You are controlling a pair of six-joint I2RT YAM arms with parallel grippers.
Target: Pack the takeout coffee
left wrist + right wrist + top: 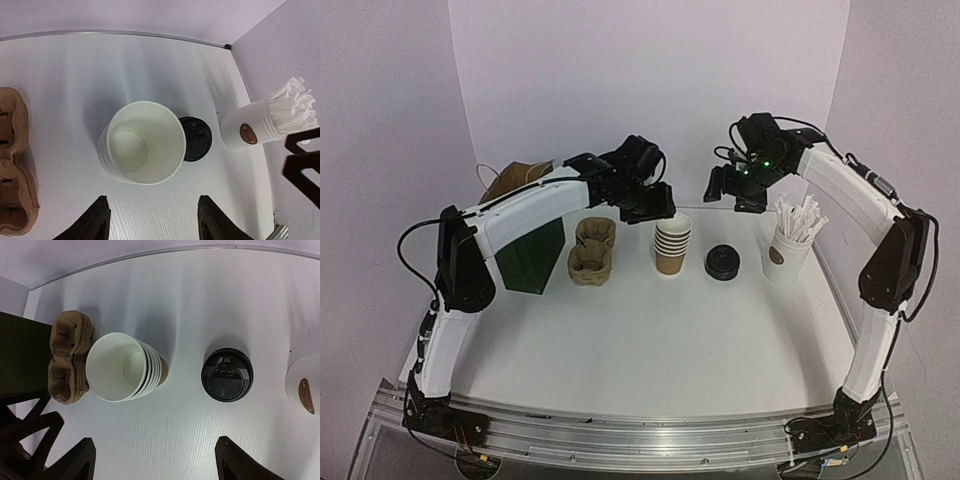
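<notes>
A stack of several brown kraft cups with white rims (672, 247) stands at the back middle of the table, top cup open and empty. It shows in the left wrist view (142, 142) and the right wrist view (122, 367). A black domed lid (722, 263) lies on the table just right of it, apart from the cups (196, 138) (227, 375). My left gripper (655, 205) hovers open and empty above the cups (152, 222). My right gripper (735, 190) hovers open and empty, high above the table between cups and lid (155, 460).
Stacked brown pulp carrier trays (593, 250) (12, 165) (70, 362) sit left of the cups. A dark green bag (533, 255) (20, 355) stands further left, its inside brown. A white cup of wrapped sticks (788, 250) (247, 131) (302, 390) stands at right.
</notes>
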